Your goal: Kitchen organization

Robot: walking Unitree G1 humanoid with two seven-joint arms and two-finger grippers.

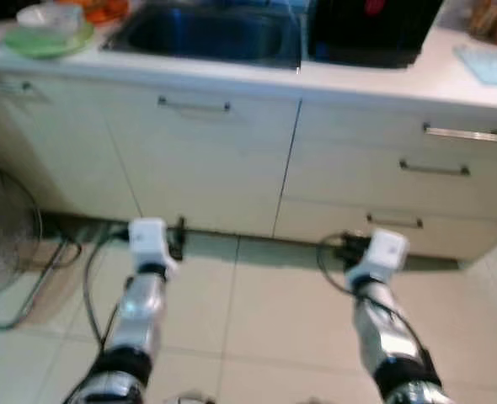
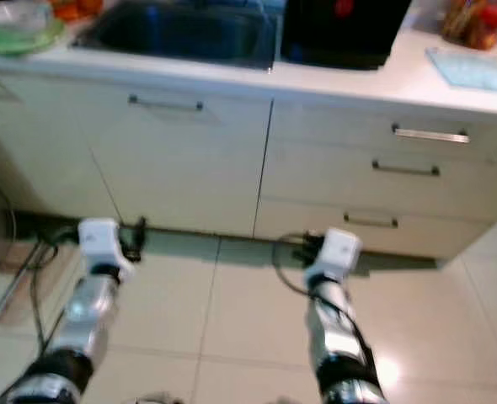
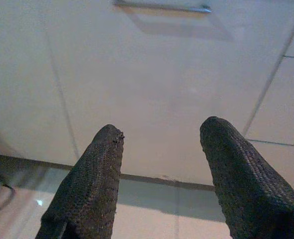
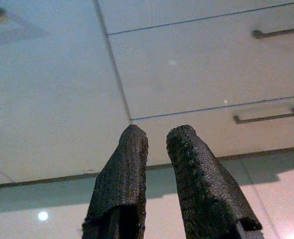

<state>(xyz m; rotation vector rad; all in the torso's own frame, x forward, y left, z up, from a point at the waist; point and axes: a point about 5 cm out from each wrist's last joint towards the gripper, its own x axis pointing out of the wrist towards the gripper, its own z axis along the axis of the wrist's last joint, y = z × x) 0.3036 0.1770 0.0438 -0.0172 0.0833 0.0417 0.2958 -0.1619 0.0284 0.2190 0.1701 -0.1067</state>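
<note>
I'm standing at the counter (image 1: 375, 80) — nothing handled yet, by my read. Left gripper (image 3: 159, 149) spread, empty; right gripper (image 4: 157, 149) barely parted, empty, both low before the drawers (image 1: 434, 168). Green plate (image 1: 46, 38) beside the sink (image 1: 202, 34).

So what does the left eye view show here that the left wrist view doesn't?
The left eye view takes in the countertop with the sink, a green plate, a black appliance, the drawer stack, a floor fan and both arms, with the right hand held low. The left wrist view gives a close look at the left hand, its fingers spread apart and holding nothing. Both show the cream cabinet door, its bar handle and the tiled floor.
</note>
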